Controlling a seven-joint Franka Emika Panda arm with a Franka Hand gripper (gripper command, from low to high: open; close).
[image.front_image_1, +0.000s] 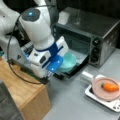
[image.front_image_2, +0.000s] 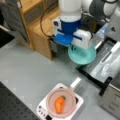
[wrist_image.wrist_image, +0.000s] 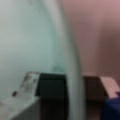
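Gripper (image.front_image_1: 65, 58) clamped on the rim of a teal bowl (image.front_image_1: 68, 62) — the bowl sits at the open door of the toaster oven (image.front_image_1: 100, 32). Nearby, a carrot (image.front_image_2: 59, 104) lies in a pink pan (image.front_image_2: 51, 100).

A teal bowl (image.front_image_1: 68, 62), held level at its rim, sits at frame centre over the open oven door in both front views

Front view from high, angled down, toaster oven (image.front_image_1: 86, 37) at top right, wooden cabinet (image.front_image_1: 25, 92) at bottom left. Front view from opposite side, steeper, cabinet (image.front_image_2: 37, 30) at top left. Shared in both: teal bowl (image.front_image_1: 67, 62), pan (image.front_image_2: 61, 102), grey tabletop (image.front_image_2: 25, 72). Wrist view pressed close against bowl rim (wrist_image.wrist_image: 71, 62).
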